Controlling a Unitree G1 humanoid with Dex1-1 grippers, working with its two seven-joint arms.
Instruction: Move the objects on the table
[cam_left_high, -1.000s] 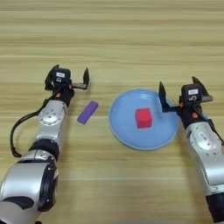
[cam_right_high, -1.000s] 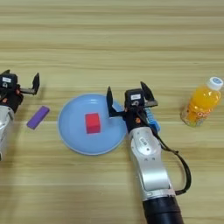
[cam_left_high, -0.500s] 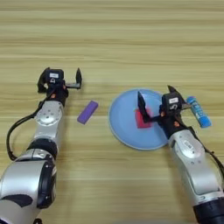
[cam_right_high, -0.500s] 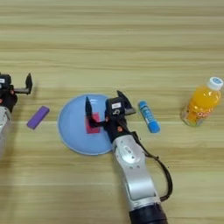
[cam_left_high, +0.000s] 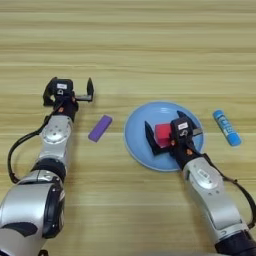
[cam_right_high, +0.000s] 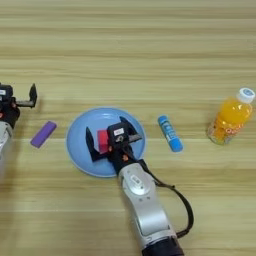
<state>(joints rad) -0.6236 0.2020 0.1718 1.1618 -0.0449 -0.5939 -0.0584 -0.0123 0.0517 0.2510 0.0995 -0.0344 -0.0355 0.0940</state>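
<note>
- The right arm reaches in from the near edge of the surface (cam_left_high: 150, 60), its silver forearm slanting up toward the middle.
- The right pincer (cam_left_high: 169, 135) sits over the light-blue plate (cam_left_high: 137, 135). Its black fingers (cam_left_high: 149, 137) are spread apart on either side of the red cube (cam_left_high: 162, 133), one to the cube's left and one at its right; whether they press on the cube cannot be told.
- The red cube lies on the plate, at about the plate's middle, partly hidden by the pincer's body.
- The purple bar (cam_left_high: 100, 128) lies flat on the wood just left of the plate, apart from its rim and tilted on a diagonal.
- The blue glue stick (cam_left_high: 226, 127) lies on its side to the right of the plate, clear of it, its length running from far-left to near-right.
- The orange bottle (cam_right_high: 229, 117) stands upright with its white cap on, well to the right of the glue stick; only the right eye view shows it.
- The left arm runs up the left side of the surface, and the left pincer (cam_left_high: 68, 92) sits beyond the purple bar, a bit to its left, with fingers apart and nothing between them.
</note>
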